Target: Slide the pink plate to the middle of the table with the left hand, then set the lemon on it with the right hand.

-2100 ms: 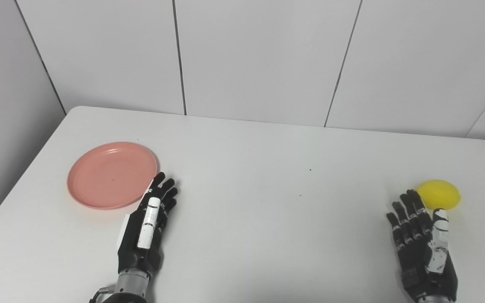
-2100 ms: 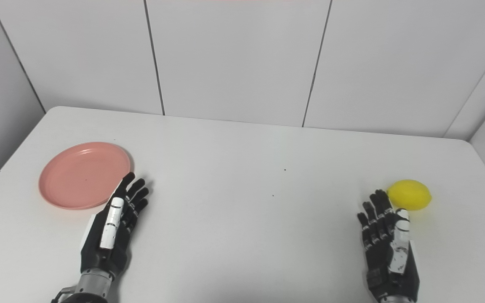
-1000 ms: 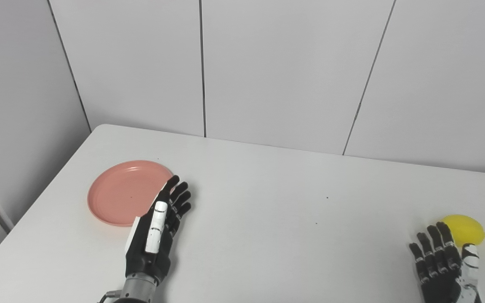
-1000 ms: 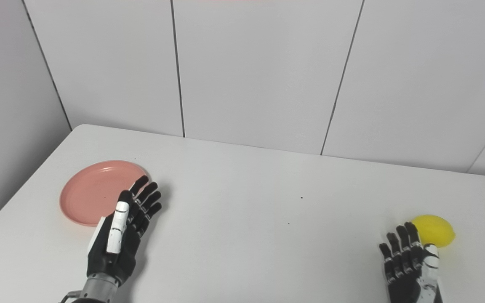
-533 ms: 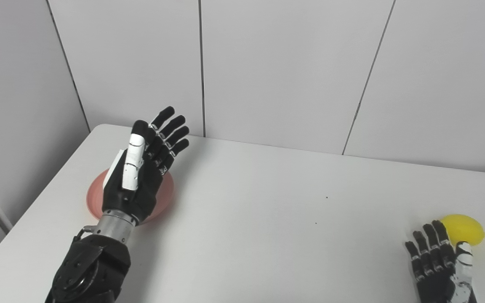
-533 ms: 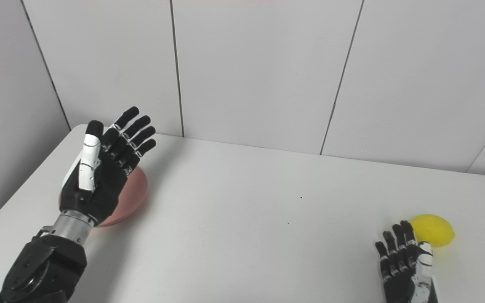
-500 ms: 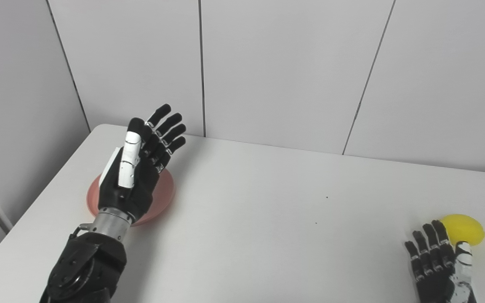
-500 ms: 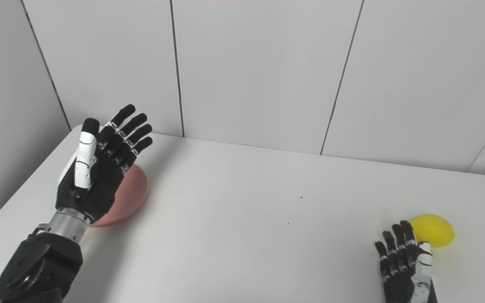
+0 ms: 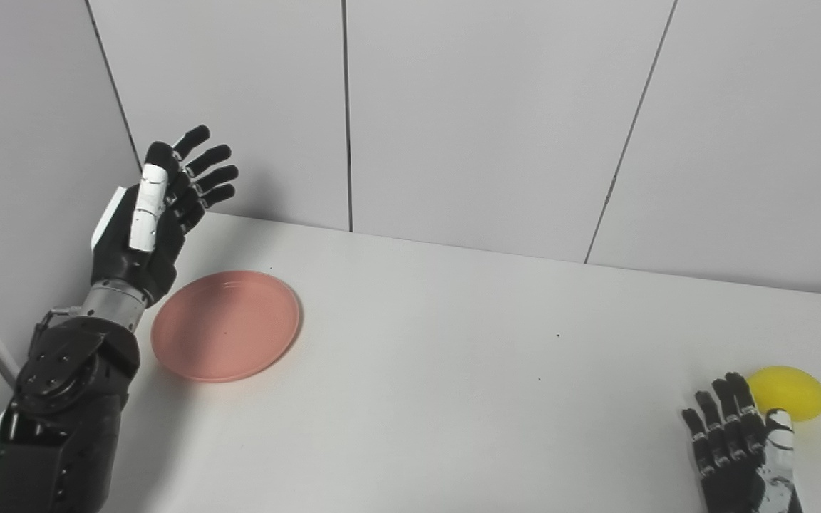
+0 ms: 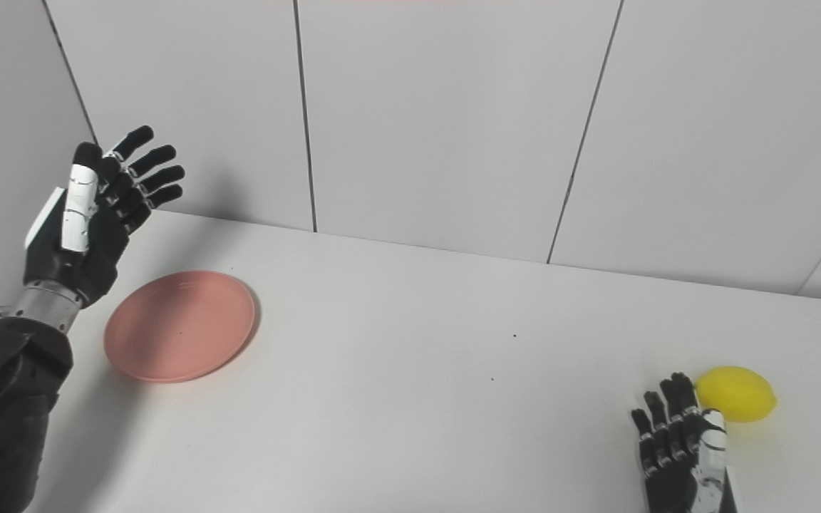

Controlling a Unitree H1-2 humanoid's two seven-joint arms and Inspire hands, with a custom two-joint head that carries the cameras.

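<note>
Pink plate (image 9: 226,325) on white table (image 9: 417,370), panelled wall (image 9: 489,121) behind, both hands empty, fingers apart.

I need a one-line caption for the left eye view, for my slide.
Left robot hand raised open beside the empty pink plate; right robot hand open on the table next to the lemon.
</note>
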